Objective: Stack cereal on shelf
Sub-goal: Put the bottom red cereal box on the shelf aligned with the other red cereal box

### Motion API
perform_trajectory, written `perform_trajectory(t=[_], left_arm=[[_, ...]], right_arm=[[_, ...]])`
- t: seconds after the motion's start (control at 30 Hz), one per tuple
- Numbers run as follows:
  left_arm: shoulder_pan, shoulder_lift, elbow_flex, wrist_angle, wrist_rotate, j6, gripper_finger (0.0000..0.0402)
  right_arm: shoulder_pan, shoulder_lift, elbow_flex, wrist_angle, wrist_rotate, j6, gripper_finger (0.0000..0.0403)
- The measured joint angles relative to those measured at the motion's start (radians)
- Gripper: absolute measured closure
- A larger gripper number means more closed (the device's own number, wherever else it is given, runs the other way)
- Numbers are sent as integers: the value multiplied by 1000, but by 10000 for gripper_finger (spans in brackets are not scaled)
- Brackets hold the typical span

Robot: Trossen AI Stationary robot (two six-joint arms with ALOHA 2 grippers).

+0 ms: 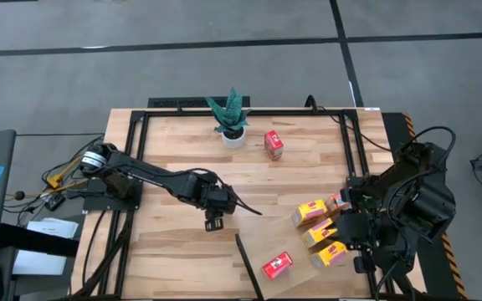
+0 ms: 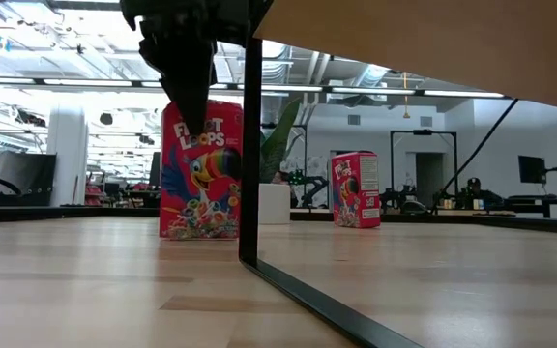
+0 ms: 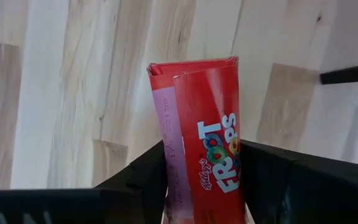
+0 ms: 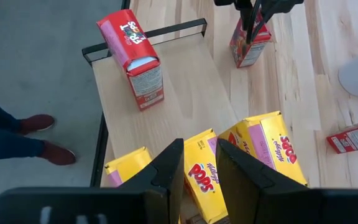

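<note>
The left gripper (image 1: 214,221) is out over the middle of the table, reaching straight down onto a red Froot Loops box (image 3: 204,124), its two fingers beside the box's broad faces near the top, not yet closed on the carton. The low view shows that box (image 2: 201,174) standing upright on the planks, long axis vertical, with the arm descending onto its top edge. Now the relation that matters: the shelf (image 4: 185,93), the pale board with the dark rim, lies off to the robot's right of this box, and the box stands just beside that rim, not yet on the board. The move that suggests itself is a lift and a short carry rightward over the edge, with the carton kept upright. The left arm is plainly the nearer one for this carton. One red box (image 1: 277,265) already stands upright on the shelf, so the landing spot needs to stay apart from it. The right gripper (image 4: 197,168) hovers with fingers apart above the cluster of yellow boxes (image 1: 311,211) at the right side. A further red carton (image 1: 274,144) stands far back near the potted plant (image 1: 231,113).
</note>
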Motion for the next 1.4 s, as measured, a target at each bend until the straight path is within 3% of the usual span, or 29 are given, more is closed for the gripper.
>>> perform_trajectory(t=[0.2, 0.53, 0.73, 0.87, 1.4], left_arm=[[-6, -40, 72, -45, 12, -72, 249], [-77, -72, 395, -60, 25, -102, 249], [-139, -66, 539, -38, -45, -107, 249], [-170, -65, 546, 55, -69, -109, 249], [-202, 23, 562, 91, -67, -203, 249]], right_arm=[[-25, 0, 0, -1, 0, -3, 285], [-33, 0, 0, 0, -2, -26, 285], [-33, 0, 0, 0, -2, -26, 285], [-33, 0, 0, 0, -2, -26, 285], [-46, 0, 0, 1, -3, -26, 285]])
